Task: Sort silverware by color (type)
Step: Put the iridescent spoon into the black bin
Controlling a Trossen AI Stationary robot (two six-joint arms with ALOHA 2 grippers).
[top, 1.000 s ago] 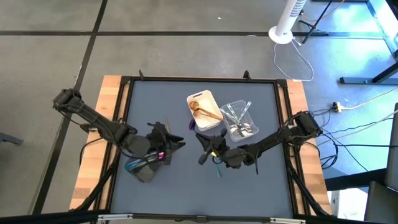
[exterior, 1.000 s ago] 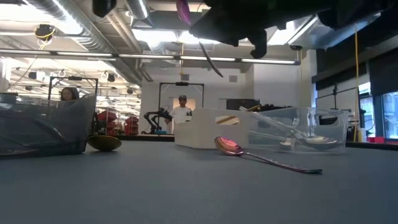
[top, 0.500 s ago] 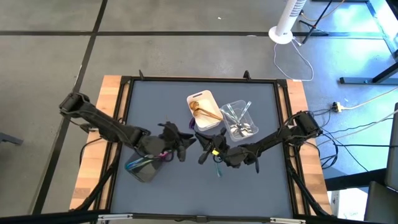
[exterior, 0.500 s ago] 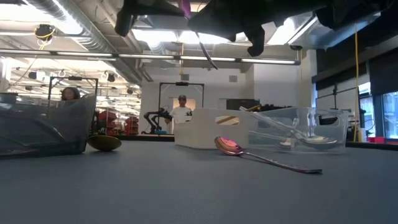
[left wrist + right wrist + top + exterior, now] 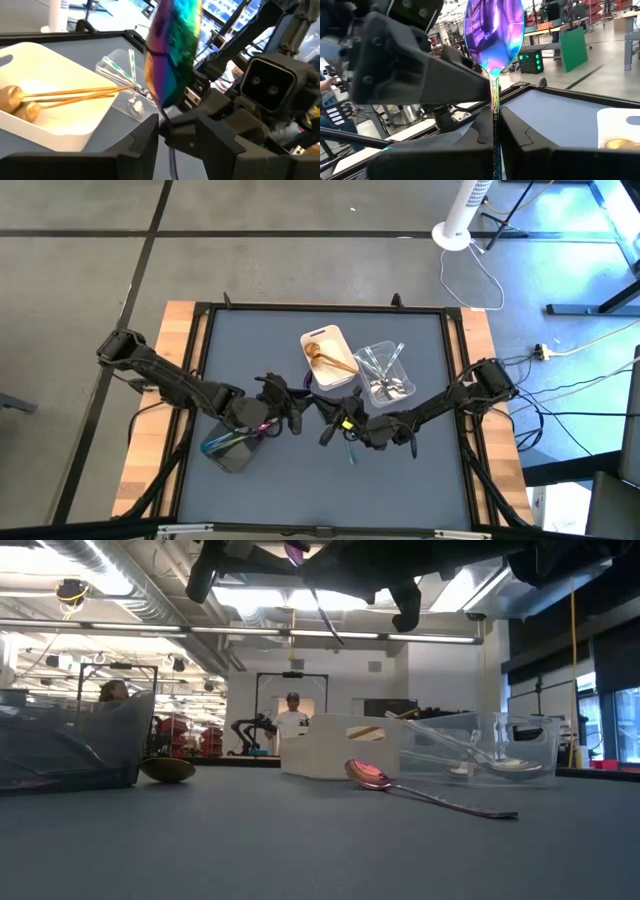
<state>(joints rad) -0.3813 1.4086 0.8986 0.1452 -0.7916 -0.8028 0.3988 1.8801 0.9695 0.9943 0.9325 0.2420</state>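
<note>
Both pincers meeting mid-desk over one iridescent spoon point(image 5: 494, 35)
Right pincer point(image 5: 493, 127) pinches its handle; left pincer point(image 5: 176, 131) is spread around the spoon, whose tip is hidden.

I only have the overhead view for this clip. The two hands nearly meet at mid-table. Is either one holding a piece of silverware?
Observer: Yes. The right wrist view shows the right hand shut on the handle of a purple-teal spoon, with the bowl pointing up.
Operator: And the left hand?
Observer: In its own wrist view the left hand is open, with one finger on each side of that spoon's neck, not clamped.
Operator: Is anything loose that I can't see?
Observer: The low view shows a gold spoon lying on the table beside the grey tray.
</note>
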